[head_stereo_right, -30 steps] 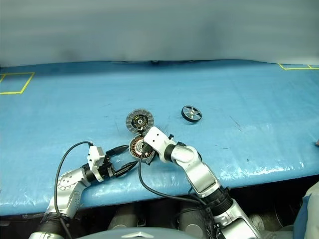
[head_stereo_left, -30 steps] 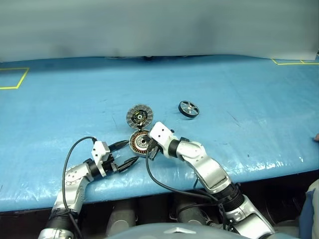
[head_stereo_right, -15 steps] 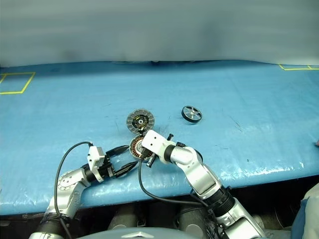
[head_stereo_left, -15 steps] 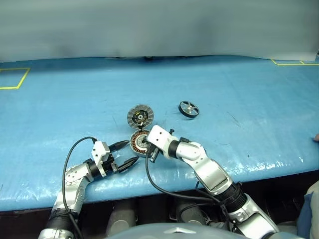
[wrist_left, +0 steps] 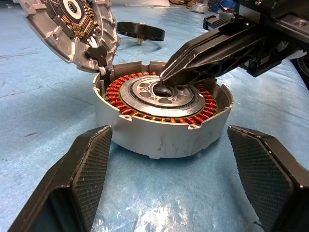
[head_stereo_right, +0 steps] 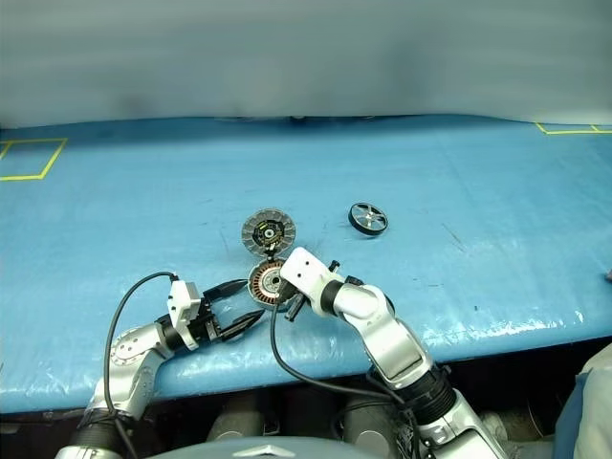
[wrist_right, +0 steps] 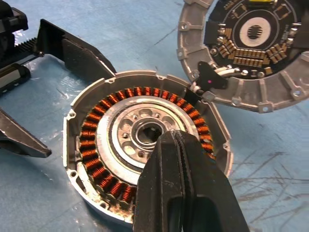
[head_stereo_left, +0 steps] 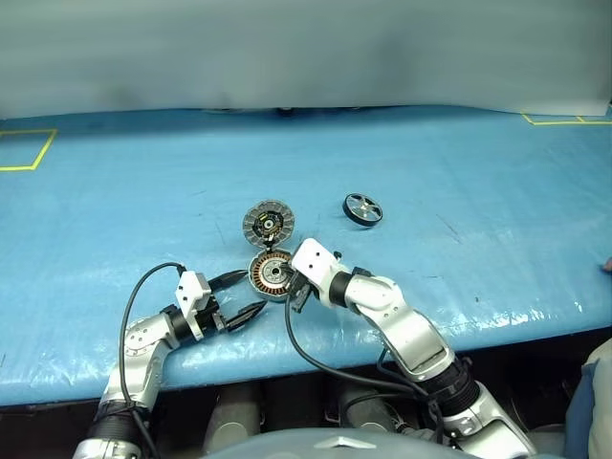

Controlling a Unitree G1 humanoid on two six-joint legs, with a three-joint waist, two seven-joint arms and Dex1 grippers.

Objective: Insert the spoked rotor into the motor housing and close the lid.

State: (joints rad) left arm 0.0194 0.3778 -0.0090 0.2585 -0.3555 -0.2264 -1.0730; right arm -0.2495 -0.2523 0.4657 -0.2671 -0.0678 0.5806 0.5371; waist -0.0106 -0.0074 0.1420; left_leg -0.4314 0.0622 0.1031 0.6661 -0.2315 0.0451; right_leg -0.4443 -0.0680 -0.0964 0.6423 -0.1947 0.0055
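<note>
The motor housing (head_stereo_left: 271,274) lies open near the table's front, its copper windings and metal hub (wrist_right: 126,131) showing. The lid (head_stereo_left: 268,224) stands hinged up behind it, inner face showing. The spoked rotor (head_stereo_left: 361,208) rests tilted on its shaft on the blue table, farther back and to the right, apart from both grippers. My right gripper (head_stereo_left: 287,279) is shut and empty, its tips (wrist_right: 169,137) down at the hub's centre hole. My left gripper (head_stereo_left: 252,293) is open and level just left of the housing, its fingers (wrist_left: 87,164) spread narrower than the housing.
The blue table (head_stereo_left: 459,172) stretches wide behind and to both sides. Yellow tape marks sit at the far left (head_stereo_left: 24,150) and far right (head_stereo_left: 564,120). The front edge (head_stereo_left: 316,359) runs just below the grippers. A person's clothing (head_stereo_left: 595,402) shows at the right edge.
The right wrist has swayed slightly to the right over the housing, its shut tips staying at the hub. The left gripper, housing, lid and rotor have not moved.
</note>
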